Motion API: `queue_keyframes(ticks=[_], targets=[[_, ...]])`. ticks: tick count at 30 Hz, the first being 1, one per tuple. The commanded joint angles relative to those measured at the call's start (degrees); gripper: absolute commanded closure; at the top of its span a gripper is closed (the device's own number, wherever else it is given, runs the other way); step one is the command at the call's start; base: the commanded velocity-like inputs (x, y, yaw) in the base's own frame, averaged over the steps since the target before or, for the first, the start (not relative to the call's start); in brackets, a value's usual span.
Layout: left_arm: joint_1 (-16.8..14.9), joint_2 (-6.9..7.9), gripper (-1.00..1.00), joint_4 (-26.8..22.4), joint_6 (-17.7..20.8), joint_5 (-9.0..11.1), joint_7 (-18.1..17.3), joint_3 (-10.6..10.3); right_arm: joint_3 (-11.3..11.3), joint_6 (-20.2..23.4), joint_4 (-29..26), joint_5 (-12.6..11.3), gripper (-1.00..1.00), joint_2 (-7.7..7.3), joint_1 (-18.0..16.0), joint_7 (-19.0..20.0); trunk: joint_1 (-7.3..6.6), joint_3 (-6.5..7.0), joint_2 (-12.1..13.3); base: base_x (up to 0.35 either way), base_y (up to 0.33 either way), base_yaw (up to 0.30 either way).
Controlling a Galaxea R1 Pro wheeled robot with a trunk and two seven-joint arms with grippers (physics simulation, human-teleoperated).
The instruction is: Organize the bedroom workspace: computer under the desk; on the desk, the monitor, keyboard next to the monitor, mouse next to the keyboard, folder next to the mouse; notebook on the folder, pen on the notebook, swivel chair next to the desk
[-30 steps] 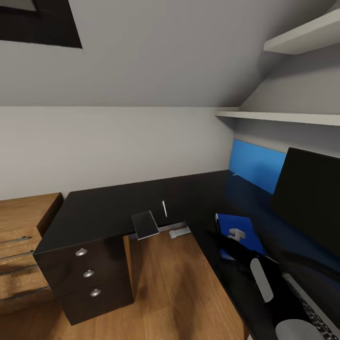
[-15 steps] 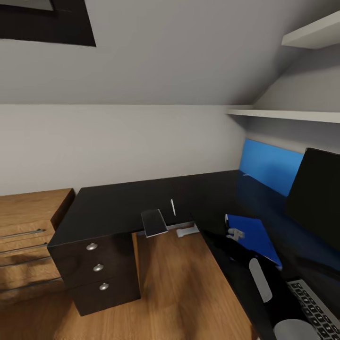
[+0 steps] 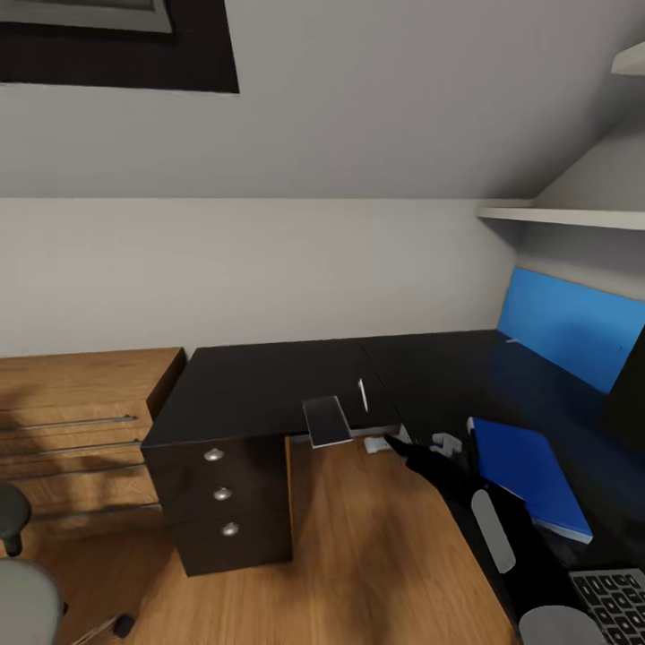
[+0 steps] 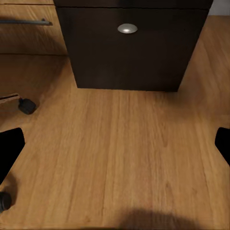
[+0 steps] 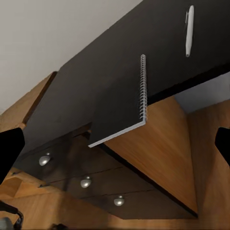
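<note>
Fingers on my right arm are spread and empty; the notebook lies ahead at twelve o'clock, overhanging the desk edge, spine toward the pen.

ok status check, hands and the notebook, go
Both hands open, holding nothing. Notebook overhangs the desk edge, pen beside it. Folder already on the desk. Nothing blocking the notebook.

glossy black desk, wood-grain floor
</note>
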Motion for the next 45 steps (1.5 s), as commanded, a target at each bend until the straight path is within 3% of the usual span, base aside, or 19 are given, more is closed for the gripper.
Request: queue_keyframes(ticks=[1,7,15,26,36,45], targets=[[0.0,-0.02,-1.0,0.0,-0.1,-0.6,0.6,0.1,-0.1,0.5,0.0,-0.4,-1.0,0.01,0.0,0.1,0.0,-0.06,0.0,0.0,0.0,0.281],[0.0,-0.02,-1.0,0.0,-0.1,-0.6,0.6,0.1,-0.1,0.1,0.2,-0.2,-1.0,0.56,0.0,-0.1,0.0,-0.06,0.0,0.0,0.0,0.282],[0.0,-0.02,-1.0,0.0,0.0,-0.6,0.6,0.1,-0.1,-4.6,2.1,0.0,-1.0,1.34,0.0,-0.1,0.0,-0.06,0.0,0.0,0.0,0.284],[0.0,-0.09,-1.0,0.0,0.4,-0.5,0.9,0.2,-0.1,-6.8,3.9,0.1,-1.0,1.2,0.0,0.0,0.0,-0.06,0.0,0.0,0.0,0.27],[0.0,-0.1,-1.0,0.0,3.1,-0.3,0.9,0.2,0.0,-7.9,6.7,0.7,-1.0,0.84,0.0,0.3,0.0,-0.06,0.0,0.0,0.0,0.058],[0.0,-0.04,-1.0,0.0,3.4,-0.4,0.5,0.1,-0.1,-12.8,7.4,0.8,-1.0,0.83,0.0,0.3,0.0,-0.06,0.0,0.0,0.0,0.005]])
